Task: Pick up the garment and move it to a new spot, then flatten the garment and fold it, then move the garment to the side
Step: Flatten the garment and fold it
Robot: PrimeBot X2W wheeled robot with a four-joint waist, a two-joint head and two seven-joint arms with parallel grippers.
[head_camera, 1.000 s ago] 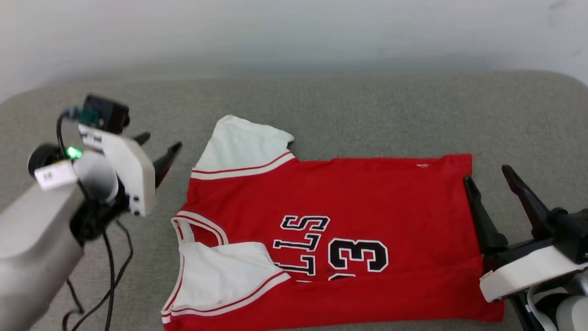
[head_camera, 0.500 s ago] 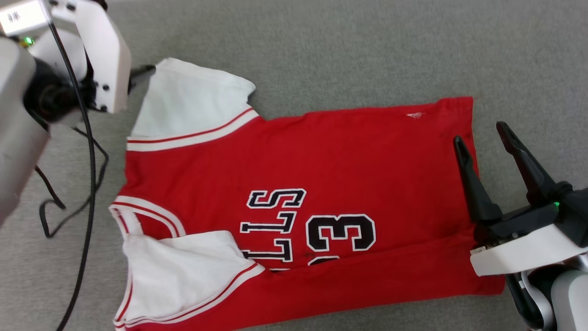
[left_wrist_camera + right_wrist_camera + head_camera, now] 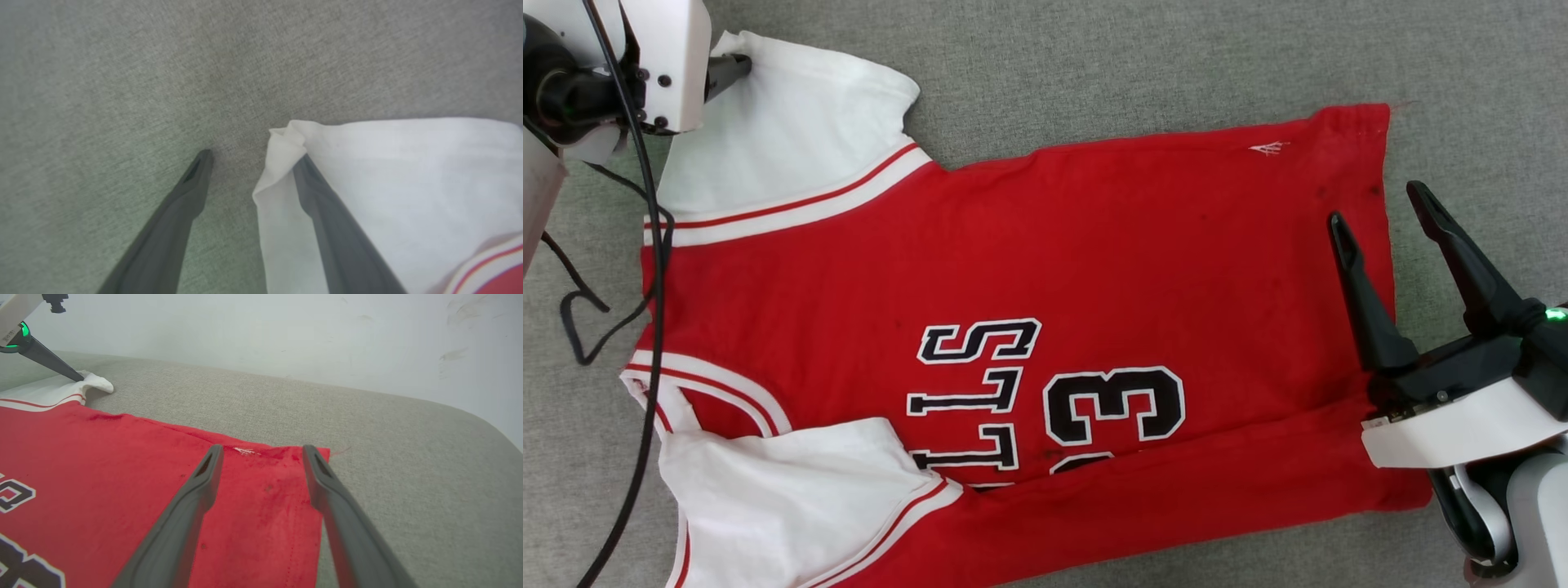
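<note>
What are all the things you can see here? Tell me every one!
garment: one, red with white sleeves and black lettering, spread on the cushion.
cushion: one, grey, under everything.
wall: one, pale, behind the cushion.
cable: one, black, crossing the garment's collar end.
left hand: one, dark fingers, open, one finger at the far sleeve's corner.
right hand: one, dark fingers, open, over the garment's hem.

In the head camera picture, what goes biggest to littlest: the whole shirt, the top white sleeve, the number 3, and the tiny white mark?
1. garment, by far the biggest
2. top white sleeve
3. number 3, clearly smaller than that sleeve
4. tiny white mark near the hem, the littlest
</note>
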